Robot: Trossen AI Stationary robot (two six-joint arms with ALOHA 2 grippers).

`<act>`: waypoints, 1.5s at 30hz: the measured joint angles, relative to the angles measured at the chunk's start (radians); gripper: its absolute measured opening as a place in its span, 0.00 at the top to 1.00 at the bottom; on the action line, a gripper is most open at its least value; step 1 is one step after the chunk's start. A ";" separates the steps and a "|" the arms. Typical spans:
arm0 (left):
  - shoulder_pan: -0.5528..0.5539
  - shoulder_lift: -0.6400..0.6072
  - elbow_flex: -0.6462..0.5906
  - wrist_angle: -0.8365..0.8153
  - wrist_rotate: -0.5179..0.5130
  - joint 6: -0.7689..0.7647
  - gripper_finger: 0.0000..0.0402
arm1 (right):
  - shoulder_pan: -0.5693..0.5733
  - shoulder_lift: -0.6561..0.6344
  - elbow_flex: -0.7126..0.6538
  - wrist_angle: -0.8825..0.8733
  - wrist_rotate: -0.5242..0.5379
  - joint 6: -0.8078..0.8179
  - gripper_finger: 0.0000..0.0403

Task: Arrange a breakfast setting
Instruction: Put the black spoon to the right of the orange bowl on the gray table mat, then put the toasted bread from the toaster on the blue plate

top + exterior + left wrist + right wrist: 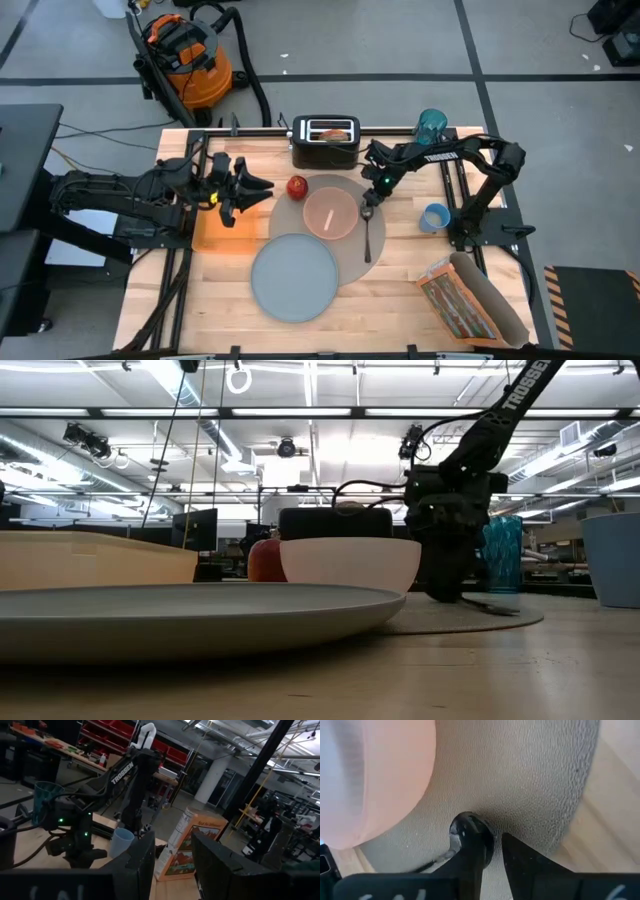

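From my remote station I find the right gripper (369, 200) lowered onto the large round grey mat (352, 262), just beside the translucent pink bowl (330, 214). In the right wrist view its fingers (522, 857) stand slightly apart, a narrow gap between them, and the bowl end of the metal spoon (466, 829) lies on the mat against the tip of one finger. I cannot tell whether the fingers grip the spoon or merely touch it. In the high view the spoon's handle runs along the mat toward the table's front edge, to the right of the pink bowl.

The pink bowl sits on the mat. The smaller grey plate (294, 277) overlaps the mat's front-left part. The red apple (297, 186) stands at the mat's rear-left edge, just beside the bowl. The bagel (333, 131) shows in the slot of the black toaster (325, 143), which stands behind the mat at the table's rear edge. The teal bottle (432, 124) stands at the rear right. The small blue cup (435, 217) rests on the wooden table (400, 300) to the right of the mat, near the right arm's base. The orange cereal box (455, 303) lies at the front right corner.

The left gripper (250, 190) waits at the table's left side, raised, holding nothing; its fingers (141, 862) stand partly open.
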 joint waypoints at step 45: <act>0.077 0.009 0.000 -0.034 -0.071 0.051 0.66 | 0.036 -0.105 0.420 0.201 0.480 -0.464 0.54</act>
